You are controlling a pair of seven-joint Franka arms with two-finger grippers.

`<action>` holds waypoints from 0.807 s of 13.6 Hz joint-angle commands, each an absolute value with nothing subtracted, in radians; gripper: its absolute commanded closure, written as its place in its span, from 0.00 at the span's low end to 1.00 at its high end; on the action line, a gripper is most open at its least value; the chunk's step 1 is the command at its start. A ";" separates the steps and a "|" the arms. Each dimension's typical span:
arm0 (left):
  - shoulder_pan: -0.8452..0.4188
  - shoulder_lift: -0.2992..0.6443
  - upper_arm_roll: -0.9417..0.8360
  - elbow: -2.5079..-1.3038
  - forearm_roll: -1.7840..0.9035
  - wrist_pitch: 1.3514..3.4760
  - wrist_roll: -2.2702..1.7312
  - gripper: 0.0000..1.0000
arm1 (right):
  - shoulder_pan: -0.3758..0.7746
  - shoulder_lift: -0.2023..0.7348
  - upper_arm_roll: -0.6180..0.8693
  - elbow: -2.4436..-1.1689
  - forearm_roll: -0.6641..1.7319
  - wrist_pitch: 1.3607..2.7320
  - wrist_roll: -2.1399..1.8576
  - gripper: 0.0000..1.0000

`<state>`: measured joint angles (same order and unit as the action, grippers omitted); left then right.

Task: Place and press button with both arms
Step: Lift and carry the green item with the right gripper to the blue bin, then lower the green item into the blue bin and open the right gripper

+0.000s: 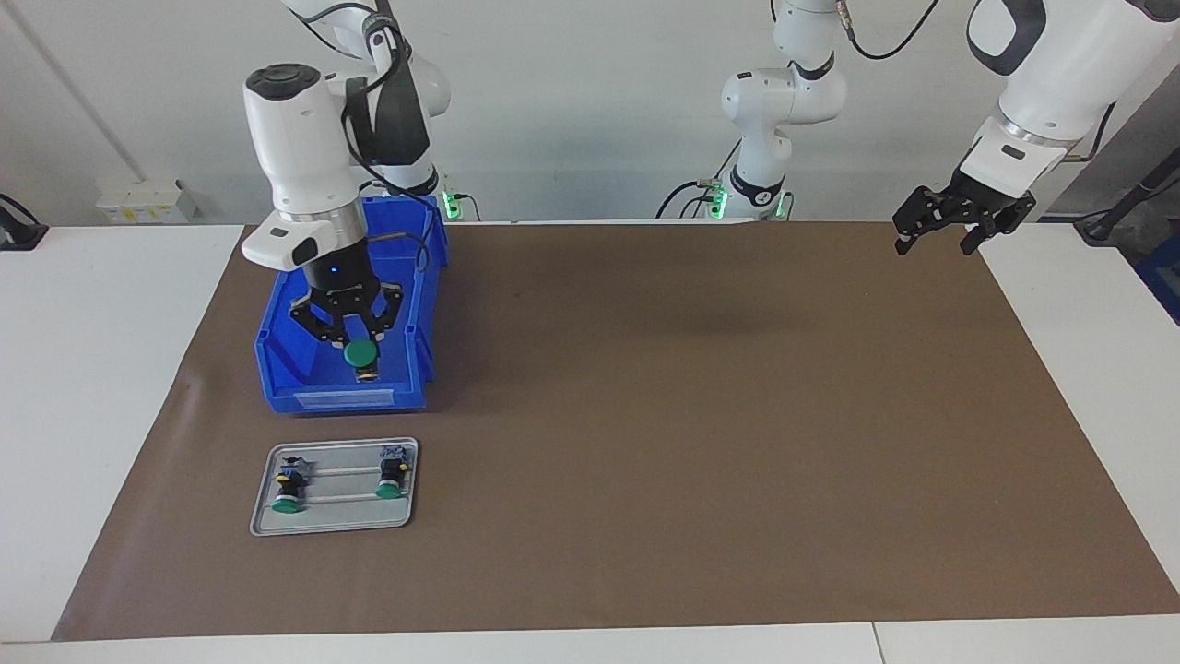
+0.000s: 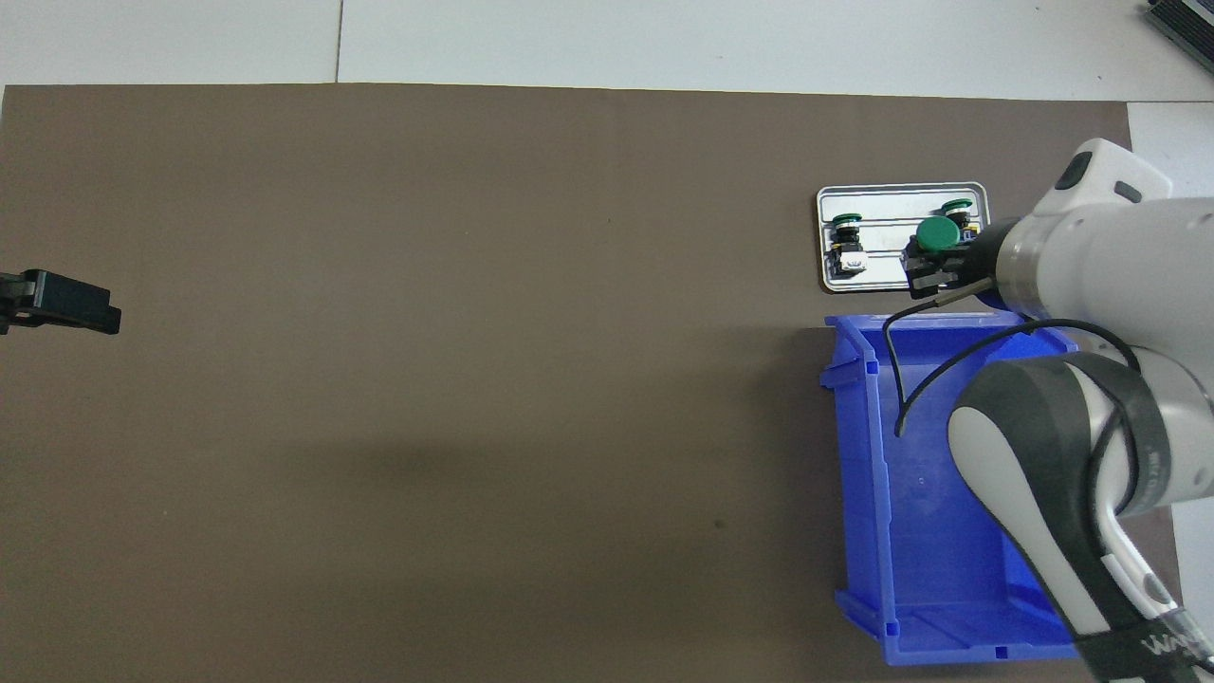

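Note:
My right gripper (image 1: 358,343) (image 2: 931,258) is shut on a button (image 1: 360,355) (image 2: 937,233) with a round green cap, held in the air over the metal tray, beside the blue bin (image 1: 341,398) (image 2: 920,493). The button's dark body hangs below the cap. Two more green-capped buttons (image 1: 288,491) (image 1: 391,478) lie on the small metal tray (image 1: 341,515) (image 2: 901,201), farther from the robots than the bin. My left gripper (image 1: 938,242) (image 2: 66,305) waits open and empty, raised over the mat's edge at the left arm's end.
A brown mat (image 1: 701,443) covers most of the white table. The bin and tray sit close together at the right arm's end. A black cable loops from the right wrist over the bin.

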<state>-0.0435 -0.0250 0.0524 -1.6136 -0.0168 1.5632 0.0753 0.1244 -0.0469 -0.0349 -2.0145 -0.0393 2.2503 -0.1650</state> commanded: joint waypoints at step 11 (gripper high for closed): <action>-0.035 -0.055 0.046 -1.649 0.000 1.582 0.078 0.00 | -0.012 -0.179 -0.021 -2.485 0.166 2.537 -0.374 1.00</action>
